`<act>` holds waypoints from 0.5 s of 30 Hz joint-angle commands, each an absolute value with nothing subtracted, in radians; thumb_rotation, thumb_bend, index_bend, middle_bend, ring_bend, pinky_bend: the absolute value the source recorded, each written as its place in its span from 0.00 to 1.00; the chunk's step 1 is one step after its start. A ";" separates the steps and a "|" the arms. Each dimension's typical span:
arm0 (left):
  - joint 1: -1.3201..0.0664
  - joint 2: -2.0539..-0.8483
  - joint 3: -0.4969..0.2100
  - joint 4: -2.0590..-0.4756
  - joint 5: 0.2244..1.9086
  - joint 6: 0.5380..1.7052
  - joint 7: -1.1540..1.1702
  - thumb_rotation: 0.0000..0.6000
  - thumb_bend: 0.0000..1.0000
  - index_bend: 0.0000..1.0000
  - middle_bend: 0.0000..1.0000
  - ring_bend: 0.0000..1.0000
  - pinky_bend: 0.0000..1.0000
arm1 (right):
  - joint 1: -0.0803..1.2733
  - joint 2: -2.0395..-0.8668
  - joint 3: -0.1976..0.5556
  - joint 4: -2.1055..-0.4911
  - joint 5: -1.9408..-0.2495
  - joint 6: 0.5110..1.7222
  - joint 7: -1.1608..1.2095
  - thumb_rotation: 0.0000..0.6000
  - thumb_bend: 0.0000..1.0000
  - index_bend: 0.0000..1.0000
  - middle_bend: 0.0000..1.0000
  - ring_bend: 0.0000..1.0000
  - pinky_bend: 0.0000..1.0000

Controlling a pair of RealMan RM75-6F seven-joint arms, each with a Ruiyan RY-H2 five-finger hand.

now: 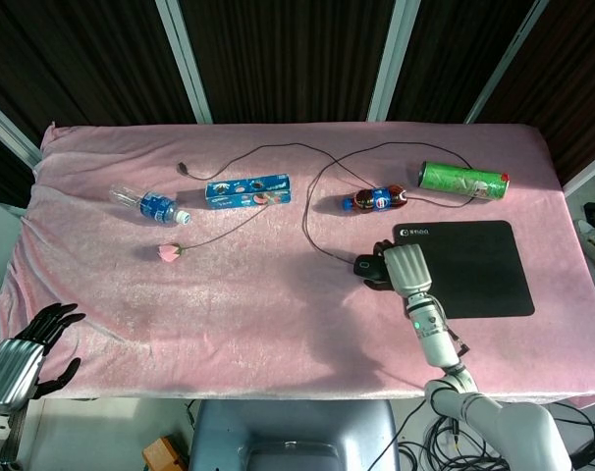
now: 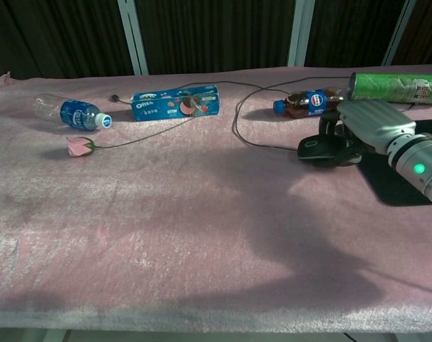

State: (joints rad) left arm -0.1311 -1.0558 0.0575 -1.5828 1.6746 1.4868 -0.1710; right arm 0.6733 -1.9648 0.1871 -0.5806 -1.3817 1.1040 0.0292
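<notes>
The right hand [image 1: 407,267] sits over a black mouse [image 1: 367,267], fingers curled down around its back half & gripping it; the chest view shows the same hand [image 2: 369,125] wrapped on the mouse [image 2: 316,148], front end poking out toward the robot's left. The mouse is at the left edge of the black mouse pad [image 1: 479,265], not fully on it as far as the views show, prob. still partly on the pink cloth of the bench [image 1: 278,314]. Its cable [image 1: 312,211] loops away over the cloth toward the far side, passing close by a small cola bottle [image 1: 373,200] lying on its side; behind that lies a green chip can [image 1: 462,180]. Further left: a blue cookie box [image 1: 246,191], a water bottle [image 1: 148,205] on its side, a pink rose [image 1: 170,251] w/ a long stem. The left hand [image 1: 18,355] hangs off the near-left corner of the bench, fingers spread, holding nothing. Risks, judged from here: the cable lies in a loose loop around the cola bottle, so a drag to the right could pull it taut, roll the bottle or tug the mouse askew in the grip; the pad's edge could catch the mouse's underside & tip it; the loose cloth may bunch under it.
</notes>
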 commanded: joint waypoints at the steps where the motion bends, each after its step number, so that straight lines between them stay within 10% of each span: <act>1: -0.131 -1.055 0.058 -1.583 1.675 1.487 -0.172 1.00 0.35 0.22 0.14 0.10 0.43 | 0.656 -1.964 0.200 -0.576 -1.385 1.161 0.047 1.00 0.57 0.81 0.59 0.70 0.78; 15: -0.125 -1.050 0.059 -1.584 1.677 1.499 -0.183 1.00 0.35 0.22 0.14 0.10 0.43 | 0.494 -1.776 0.205 -0.608 -1.286 1.109 0.050 1.00 0.57 0.80 0.59 0.70 0.77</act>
